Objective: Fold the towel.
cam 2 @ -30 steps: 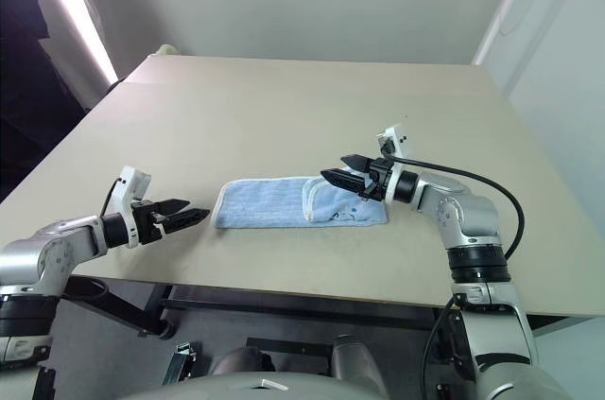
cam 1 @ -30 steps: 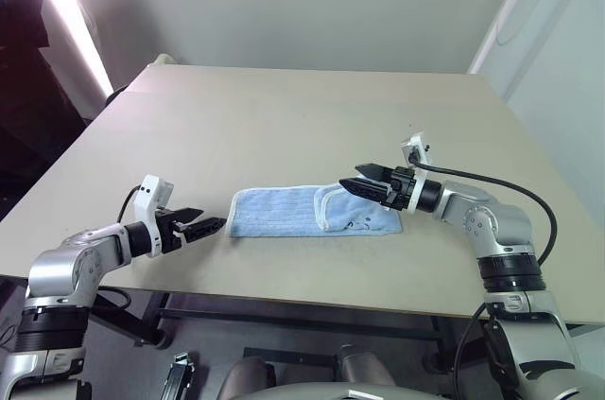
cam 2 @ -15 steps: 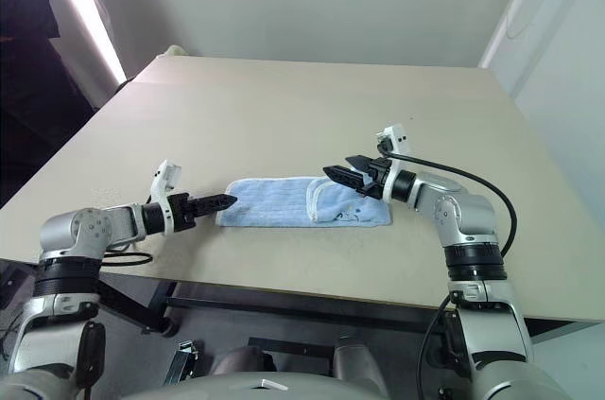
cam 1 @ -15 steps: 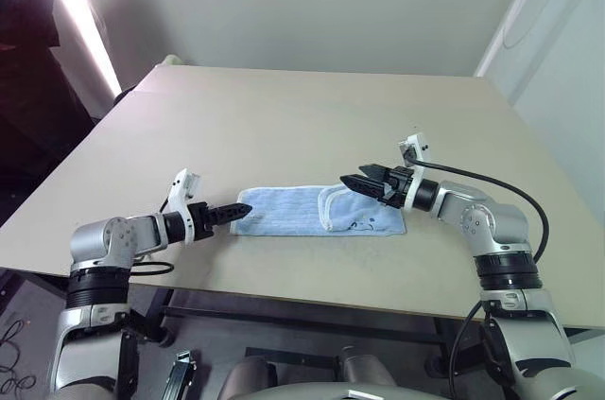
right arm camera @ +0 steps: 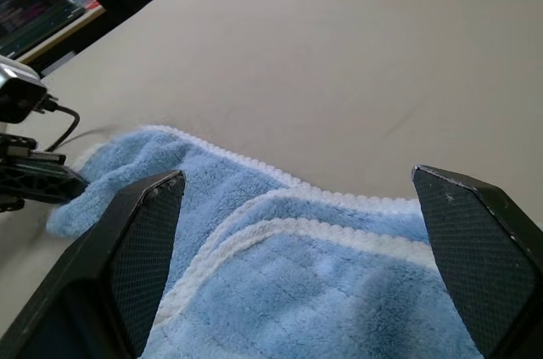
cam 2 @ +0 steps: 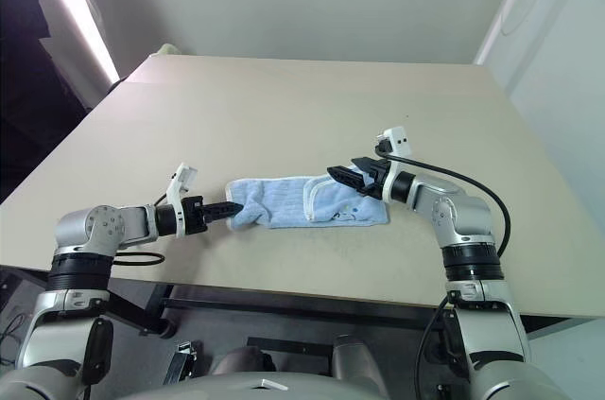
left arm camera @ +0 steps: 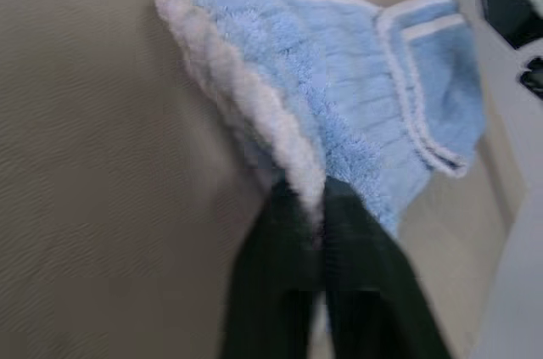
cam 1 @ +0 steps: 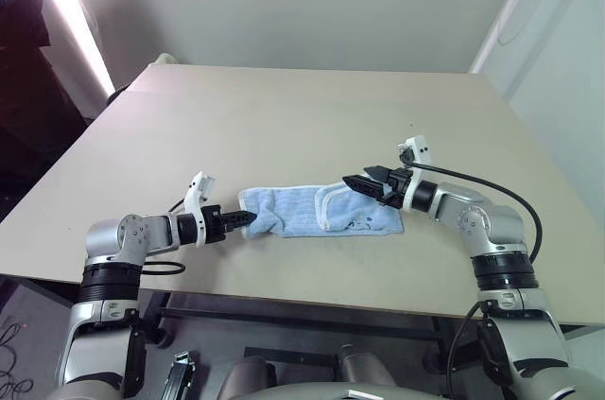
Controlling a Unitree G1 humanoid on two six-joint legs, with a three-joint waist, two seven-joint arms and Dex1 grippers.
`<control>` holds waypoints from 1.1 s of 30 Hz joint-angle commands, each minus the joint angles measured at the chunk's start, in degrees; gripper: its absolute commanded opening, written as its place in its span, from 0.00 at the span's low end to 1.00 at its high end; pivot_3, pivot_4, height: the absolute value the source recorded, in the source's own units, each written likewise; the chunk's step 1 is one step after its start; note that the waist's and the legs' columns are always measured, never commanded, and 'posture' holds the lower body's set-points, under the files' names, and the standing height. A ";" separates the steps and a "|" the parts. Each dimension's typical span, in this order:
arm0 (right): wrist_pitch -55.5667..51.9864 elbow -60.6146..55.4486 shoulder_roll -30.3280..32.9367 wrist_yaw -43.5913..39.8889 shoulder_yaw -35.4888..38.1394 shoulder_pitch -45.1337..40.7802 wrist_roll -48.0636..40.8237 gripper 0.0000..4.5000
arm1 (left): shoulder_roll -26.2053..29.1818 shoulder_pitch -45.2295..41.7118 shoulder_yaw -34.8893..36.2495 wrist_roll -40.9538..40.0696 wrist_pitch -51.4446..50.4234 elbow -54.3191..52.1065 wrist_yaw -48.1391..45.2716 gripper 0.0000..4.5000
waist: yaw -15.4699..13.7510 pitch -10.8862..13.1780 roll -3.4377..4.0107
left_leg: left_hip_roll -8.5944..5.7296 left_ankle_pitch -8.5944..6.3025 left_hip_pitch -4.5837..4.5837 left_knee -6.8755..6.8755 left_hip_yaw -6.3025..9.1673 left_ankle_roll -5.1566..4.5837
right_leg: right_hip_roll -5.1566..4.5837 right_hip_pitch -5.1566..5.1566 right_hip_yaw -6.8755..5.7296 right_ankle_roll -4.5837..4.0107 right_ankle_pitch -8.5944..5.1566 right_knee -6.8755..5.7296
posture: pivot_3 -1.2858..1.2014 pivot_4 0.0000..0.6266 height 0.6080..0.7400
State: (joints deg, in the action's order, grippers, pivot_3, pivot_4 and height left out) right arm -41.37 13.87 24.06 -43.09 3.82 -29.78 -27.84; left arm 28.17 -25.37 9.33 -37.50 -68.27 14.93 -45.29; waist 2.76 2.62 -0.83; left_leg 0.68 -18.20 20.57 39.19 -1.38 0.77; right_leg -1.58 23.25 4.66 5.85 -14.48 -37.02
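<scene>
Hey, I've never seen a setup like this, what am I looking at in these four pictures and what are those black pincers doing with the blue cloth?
This is a humanoid robot with two arms, each ending in a two-fingered black claw. The two wide pictures come from cameras in its head, looking down over a tan table. The two close-ups come from cameras on each wrist, looking along that claw's fingers.

On the table lies a light-blue towel with white edging, already folded into a strip. The left claw is shut on the towel's left end, which the left wrist view shows pinched between its fingers. The right claw is open and sits over the towel's right end, holding nothing.
</scene>
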 commanded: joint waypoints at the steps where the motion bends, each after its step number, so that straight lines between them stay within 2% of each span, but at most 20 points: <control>1: 1.15 -0.28 0.11 0.29 1.04 -1.02 0.21 1.00 | 2.10 0.16 1.46 -1.65 -0.06 -3.56 -1.22 0.01 | 0.10 0.01 0.00 | 0.01 0.00 0.00 0.00 0.00 0.00 | 0.00 0.01 0.00 0.00 0.00 0.00 | 0.52 0.00 0.82; 11: -0.03 -3.38 1.72 -3.15 0.86 0.89 -0.89 1.00 | 12.42 5.66 6.68 -5.88 -4.08 -11.08 -3.98 0.01 | 1.23 0.05 -0.03 | 0.09 0.00 0.02 -0.06 0.00 0.00 | -0.02 0.04 0.00 -0.01 -0.02 0.03 | 0.52 0.00 0.82; 17: -1.16 -4.13 2.58 -4.58 1.12 1.56 -1.82 1.00 | 19.36 7.58 9.45 -6.38 -4.36 -7.76 -6.46 0.01 | 1.38 0.09 -0.06 | 0.12 0.00 -0.04 -0.05 -0.02 0.00 | 0.02 0.05 0.00 -0.14 -0.10 0.01 | 0.52 0.00 0.82; 21: -2.06 -4.72 3.37 -5.17 1.01 1.99 -1.68 1.00 | 25.11 10.54 10.23 -7.13 -4.61 -9.54 -10.12 0.01 | 1.37 0.12 -0.07 | 0.15 0.00 -0.03 -0.08 -0.03 0.00 | 0.02 0.06 0.00 -0.17 -0.13 0.03 | 0.52 0.00 0.82; 24: -1.91 -4.34 3.76 -5.41 1.03 2.24 -1.41 1.00 | 27.19 11.10 10.23 -7.60 -4.45 -9.80 -11.56 0.01 | 1.21 0.14 -0.11 | 0.17 -0.01 0.06 -0.10 -0.03 0.00 | -0.03 0.14 -0.01 -0.16 -0.15 0.03 | 0.52 0.00 0.82; 26: -1.58 -3.78 3.79 -5.21 1.06 2.24 -1.20 1.00 | 26.94 9.87 9.51 -8.14 -4.77 -10.36 -11.42 0.01 | 1.13 0.15 -0.10 | 0.17 -0.01 0.06 -0.09 -0.02 0.00 | -0.07 0.12 -0.02 -0.16 -0.15 0.04 | 0.52 0.00 0.82; 33: -1.96 -4.60 4.34 -4.20 2.04 2.76 -1.37 1.00 | 16.83 -3.18 4.58 -11.49 -9.65 -12.36 -6.87 0.01 | 0.81 0.20 -0.25 | 0.10 0.00 0.03 -0.03 -0.05 0.00 | -0.10 0.01 0.01 -0.05 -0.09 0.08 | 0.52 0.00 0.82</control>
State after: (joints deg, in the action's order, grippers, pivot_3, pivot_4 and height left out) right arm -43.49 11.25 27.57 -47.52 4.03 -26.82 -28.46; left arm 45.51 -26.06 14.05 -47.99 -76.72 3.19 -53.18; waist 3.58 2.82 -1.07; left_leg 0.75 -18.20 20.61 39.15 -1.41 0.77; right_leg -1.66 23.29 4.66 5.88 -14.55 -36.95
